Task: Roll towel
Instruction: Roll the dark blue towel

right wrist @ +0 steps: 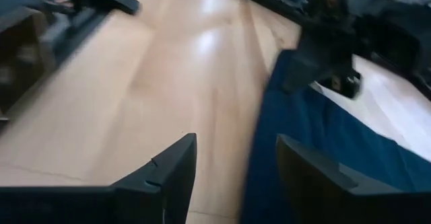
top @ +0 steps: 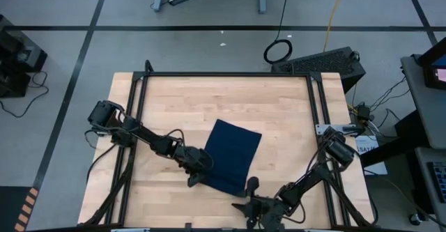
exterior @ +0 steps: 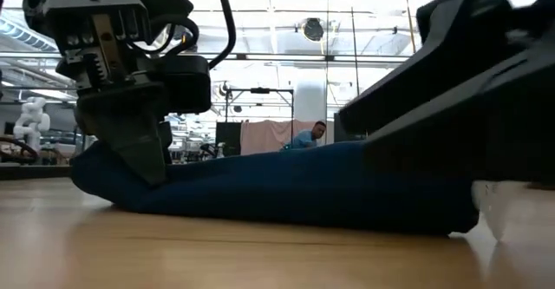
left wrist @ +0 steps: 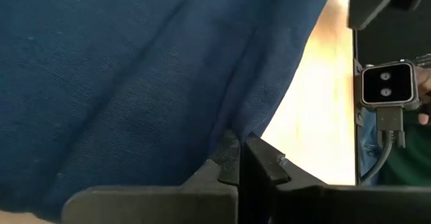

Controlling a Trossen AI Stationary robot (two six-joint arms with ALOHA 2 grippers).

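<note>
The towel (top: 232,155) lies folded flat near the middle of the wooden table (top: 174,99), toward its front edge. It looks thin, soft and light, likely to sag and slide, so it is best taken at an edge or corner. The left gripper (top: 197,178) has its fingers pressed together, pinching the towel's near-left corner. The right gripper (top: 252,187) sits at the near-right edge with fingers spread, nothing between them. No containers are visible on the table.
</note>
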